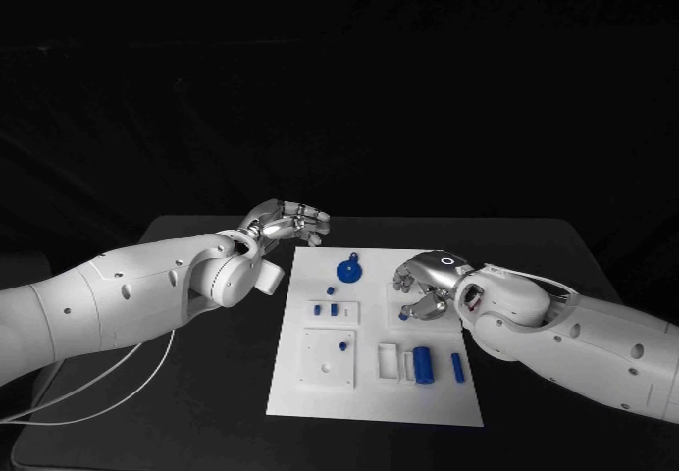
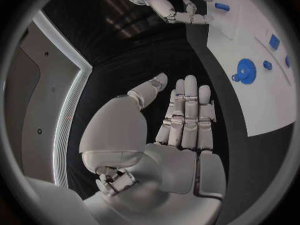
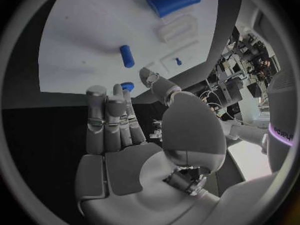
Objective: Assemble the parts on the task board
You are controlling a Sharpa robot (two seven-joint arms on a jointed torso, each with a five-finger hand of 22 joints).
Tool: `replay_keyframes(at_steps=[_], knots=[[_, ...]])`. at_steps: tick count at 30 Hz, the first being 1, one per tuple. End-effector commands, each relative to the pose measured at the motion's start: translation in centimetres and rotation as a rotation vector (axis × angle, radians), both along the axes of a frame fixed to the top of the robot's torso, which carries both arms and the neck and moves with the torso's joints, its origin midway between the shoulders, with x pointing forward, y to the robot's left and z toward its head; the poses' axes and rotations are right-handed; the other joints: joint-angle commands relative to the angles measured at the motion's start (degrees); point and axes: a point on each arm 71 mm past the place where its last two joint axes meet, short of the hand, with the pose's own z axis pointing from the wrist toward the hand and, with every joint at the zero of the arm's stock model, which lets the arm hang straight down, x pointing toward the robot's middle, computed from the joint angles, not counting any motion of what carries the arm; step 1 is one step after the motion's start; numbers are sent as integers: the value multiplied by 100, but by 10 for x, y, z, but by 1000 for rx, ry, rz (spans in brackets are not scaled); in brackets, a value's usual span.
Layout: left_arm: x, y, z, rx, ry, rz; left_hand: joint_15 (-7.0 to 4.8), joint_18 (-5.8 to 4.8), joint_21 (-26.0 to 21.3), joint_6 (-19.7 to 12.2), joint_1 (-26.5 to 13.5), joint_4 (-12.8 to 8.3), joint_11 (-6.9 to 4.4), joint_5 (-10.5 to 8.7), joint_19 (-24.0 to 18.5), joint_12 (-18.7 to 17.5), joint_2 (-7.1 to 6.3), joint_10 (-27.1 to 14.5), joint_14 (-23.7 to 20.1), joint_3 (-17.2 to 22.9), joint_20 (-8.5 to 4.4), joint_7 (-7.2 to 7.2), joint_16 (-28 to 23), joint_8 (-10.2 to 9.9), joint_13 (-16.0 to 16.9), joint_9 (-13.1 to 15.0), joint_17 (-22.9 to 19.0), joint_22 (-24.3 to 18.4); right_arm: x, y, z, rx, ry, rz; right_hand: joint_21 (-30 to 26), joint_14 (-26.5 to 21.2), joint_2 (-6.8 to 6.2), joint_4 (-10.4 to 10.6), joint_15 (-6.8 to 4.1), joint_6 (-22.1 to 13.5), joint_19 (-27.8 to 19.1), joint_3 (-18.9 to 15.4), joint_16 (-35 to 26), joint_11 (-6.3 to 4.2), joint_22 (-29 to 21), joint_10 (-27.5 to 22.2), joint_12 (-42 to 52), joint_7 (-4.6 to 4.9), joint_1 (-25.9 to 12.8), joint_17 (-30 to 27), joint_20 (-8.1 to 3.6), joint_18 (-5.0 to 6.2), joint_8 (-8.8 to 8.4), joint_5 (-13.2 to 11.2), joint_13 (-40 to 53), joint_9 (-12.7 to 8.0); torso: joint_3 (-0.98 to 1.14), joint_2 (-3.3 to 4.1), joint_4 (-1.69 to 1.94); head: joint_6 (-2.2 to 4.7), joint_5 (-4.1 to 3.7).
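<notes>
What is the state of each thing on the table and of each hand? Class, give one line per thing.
Left hand: open, holds nothing, off the board's far left corner.
Right hand: over the board's right side; a small blue piece at its fingertips, hold unclear.
Blue gear: lying flat on the task board.
Blue cylinder: lying on its side.
Blue pin: lying flat, right of the cylinder.

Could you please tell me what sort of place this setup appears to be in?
Probably a robotics lab test bench: a black table carries a white task board with small blue parts, and cluttered equipment racks stand beyond.
</notes>
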Motion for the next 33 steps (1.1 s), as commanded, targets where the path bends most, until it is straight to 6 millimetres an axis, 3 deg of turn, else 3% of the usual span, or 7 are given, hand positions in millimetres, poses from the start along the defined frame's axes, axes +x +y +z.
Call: replay_keyframes(at_steps=[1,9,16,22,26,33], knots=[[0,-2,1,-12,-3,-14,6,117,-22,-33,-11,12,-9,8,54,-17,-1,-14,49,-20,-4,-11,-29,15,4,-10,10,8,-1,1,-9,-68,35,22,-31,-12,-19,19,22,5,33,-35,35,11,60,-23,-24,-49,-18,-12,-34,365,22,-52,-7,-3,-2,3,12,-21,-11],[1,-3,1,-12,-2,-14,6,117,-24,-35,-14,16,-9,8,55,-17,0,-13,50,-21,-3,-10,-32,16,5,-10,15,9,-2,0,-17,-99,59,25,-40,-18,34,47,-7,71,29,-7,50,-20,60,78,32,-19,30,-42,-27,365,62,-52,7,10,-10,-1,5,-56,8],[1,-2,1,-11,-2,-12,6,116,-26,-42,-18,22,-9,7,57,-17,5,-13,52,-24,-3,-8,-38,14,5,-12,23,11,-3,3,-17,-90,46,33,-42,-21,106,142,-54,190,38,105,65,-68,61,206,101,-9,58,-82,-21,365,124,-72,28,29,-4,1,3,-56,8],[1,-2,1,-11,-2,-11,6,116,-28,-46,-22,27,-9,7,59,-18,8,-13,53,-26,-3,-6,-42,14,6,-14,28,13,-4,7,-18,-92,37,44,-33,-22,255,379,-158,434,65,507,101,-177,68,485,246,-116,126,-121,-49,365,252,-140,101,80,-2,0,2,-57,11],[1,-3,1,-12,-2,-13,6,115,-30,-50,-25,31,-9,8,60,-18,13,-13,54,-27,-3,-5,-46,13,6,-15,33,14,-5,7,-17,-103,15,46,13,-8,458,515,-230,605,89,756,154,-250,97,670,343,-192,144,-116,-80,365,345,-139,166,124,-4,0,2,-68,10],[1,-2,1,-11,0,-11,6,115,-31,-51,-25,33,-9,8,61,-18,14,-13,55,-27,-3,-4,-48,14,7,-15,36,15,-5,7,-18,-126,-3,45,84,-44,508,483,-309,759,95,917,161,-331,131,850,445,-258,198,-125,-136,365,430,-139,245,170,-3,-1,0,-84,15]])
